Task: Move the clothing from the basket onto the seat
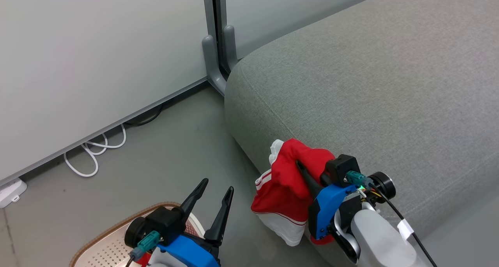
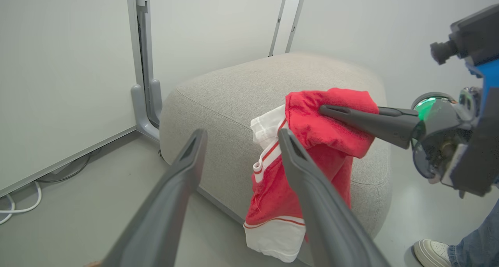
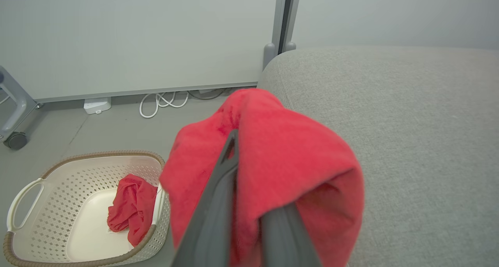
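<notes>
My right gripper (image 1: 299, 165) is shut on a red garment with white trim (image 1: 284, 189), which hangs against the near left edge of the grey seat (image 1: 370, 87). From the left wrist view that garment (image 2: 312, 142) drapes over the seat's corner (image 2: 234, 91), with the right gripper (image 2: 323, 110) pinching its top. The right wrist view has the red cloth (image 3: 273, 161) wrapped over my right fingers (image 3: 226, 169). A second red garment (image 3: 132, 208) lies crumpled in the cream basket (image 3: 39, 216) on the floor. My left gripper (image 1: 216, 189) is open and holds nothing above the basket's rim (image 1: 117, 230).
White cables (image 1: 93, 154) loop along the foot of the pale wall panels. A grey panel foot (image 1: 216, 60) stands by the seat's far corner. A person's shoe and trouser leg (image 2: 448, 251) are at the right of the seat. A wheeled stand leg (image 3: 15, 115) is on the floor.
</notes>
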`<state>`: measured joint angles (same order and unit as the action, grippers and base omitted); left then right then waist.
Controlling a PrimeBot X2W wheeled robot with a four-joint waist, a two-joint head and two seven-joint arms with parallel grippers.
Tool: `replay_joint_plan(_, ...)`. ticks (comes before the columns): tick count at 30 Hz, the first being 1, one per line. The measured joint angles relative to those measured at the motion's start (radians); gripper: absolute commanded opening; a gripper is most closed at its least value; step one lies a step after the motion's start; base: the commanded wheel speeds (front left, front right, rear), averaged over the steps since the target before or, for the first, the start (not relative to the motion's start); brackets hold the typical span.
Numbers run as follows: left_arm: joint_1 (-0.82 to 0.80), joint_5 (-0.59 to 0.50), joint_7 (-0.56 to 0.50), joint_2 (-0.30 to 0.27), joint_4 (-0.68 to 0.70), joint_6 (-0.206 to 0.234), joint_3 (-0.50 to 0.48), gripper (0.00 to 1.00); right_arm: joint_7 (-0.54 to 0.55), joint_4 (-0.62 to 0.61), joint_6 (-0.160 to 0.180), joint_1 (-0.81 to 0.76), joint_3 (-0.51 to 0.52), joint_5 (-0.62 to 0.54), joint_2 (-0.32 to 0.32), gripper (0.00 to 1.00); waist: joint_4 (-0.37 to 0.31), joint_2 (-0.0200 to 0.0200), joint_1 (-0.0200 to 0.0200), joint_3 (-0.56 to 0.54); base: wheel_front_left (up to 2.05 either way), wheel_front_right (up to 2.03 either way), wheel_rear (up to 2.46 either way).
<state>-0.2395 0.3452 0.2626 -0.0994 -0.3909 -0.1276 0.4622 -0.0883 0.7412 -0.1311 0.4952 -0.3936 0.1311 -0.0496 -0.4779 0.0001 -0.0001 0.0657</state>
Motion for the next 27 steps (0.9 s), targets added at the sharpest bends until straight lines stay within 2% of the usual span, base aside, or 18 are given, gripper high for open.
replay_joint_plan(7,-0.016,0.006,0.0,-0.004,-0.004,0.0,0.02,1.0,0.009,0.015,0.0,0.016,0.022,-0.005,0.0,0.0,0.023,0.0,-0.0001,0.02,0.0,0.0,0.0)
replay_joint_plan(13,-0.061,0.007,0.0,-0.007,-0.004,0.0,0.051,1.0,0.043,0.055,0.0,0.171,0.132,-0.131,-0.017,0.0,0.055,0.0,0.0001,0.063,0.0,0.0,0.0)
replay_joint_plan(19,-0.155,0.0,0.0,-0.021,0.009,0.0,0.096,1.0,0.07,0.059,0.0,0.361,0.276,-0.178,-0.146,0.0,0.095,0.0,0.0001,0.15,0.0,0.0,0.0)
replay_joint_plan(27,-0.299,-0.016,0.0,-0.062,0.066,0.0,0.159,1.0,0.084,0.015,0.0,0.557,0.558,-0.184,-0.308,0.0,0.151,0.0,0.0003,0.331,0.0,0.0,0.0)
